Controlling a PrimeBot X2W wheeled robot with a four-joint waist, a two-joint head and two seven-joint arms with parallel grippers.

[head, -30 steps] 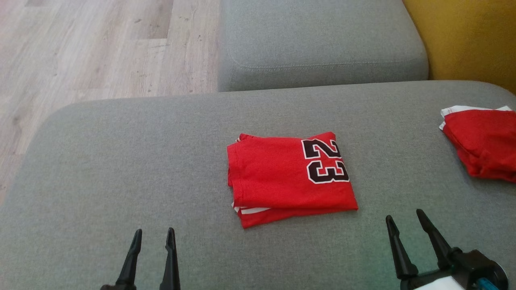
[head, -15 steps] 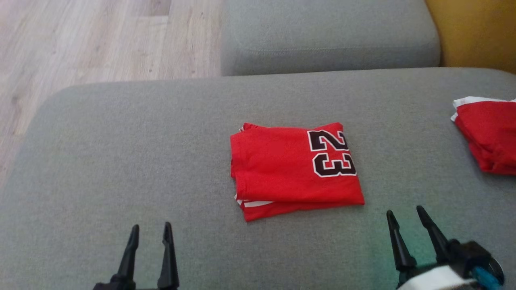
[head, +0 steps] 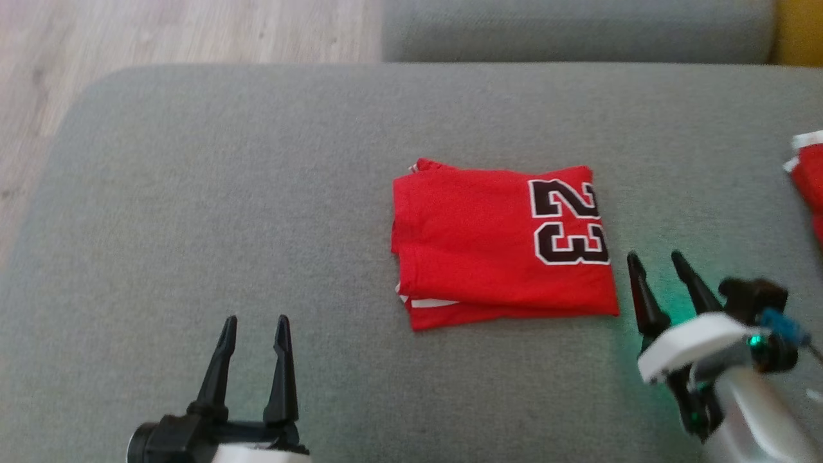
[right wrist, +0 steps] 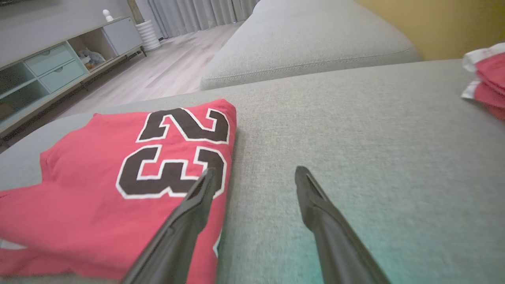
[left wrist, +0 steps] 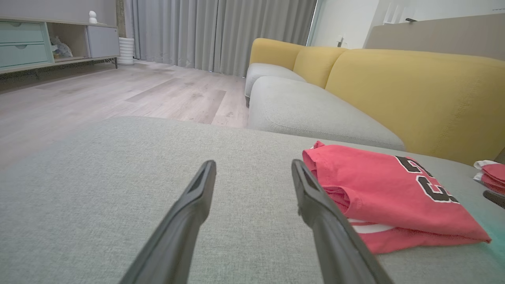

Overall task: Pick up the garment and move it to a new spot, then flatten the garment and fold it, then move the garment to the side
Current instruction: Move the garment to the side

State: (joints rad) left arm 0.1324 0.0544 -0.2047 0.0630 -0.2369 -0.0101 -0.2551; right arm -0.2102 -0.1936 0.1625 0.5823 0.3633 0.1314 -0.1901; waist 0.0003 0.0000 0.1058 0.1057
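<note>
The garment (head: 495, 247) is a red jersey with a black and white "23", folded into a rectangle in the middle of the grey cushion (head: 193, 193). My right gripper (head: 656, 260) stands open just off its right edge, its left finger (right wrist: 189, 209) beside the jersey. My left gripper (head: 254, 321) is open near the front, well left of the garment (left wrist: 386, 197), with nothing between its fingers.
A second red and white garment (head: 809, 173) lies at the cushion's right edge, also in the right wrist view (right wrist: 487, 79). Another grey seat cushion (head: 578, 29) sits behind, with a yellow backrest (left wrist: 414, 90). Wooden floor (head: 161, 29) lies beyond the far left.
The head camera has tilted down and left, shifting the scene. My right gripper has advanced up to the garment's right edge. The left gripper has come slightly forward. The garment lies as before.
</note>
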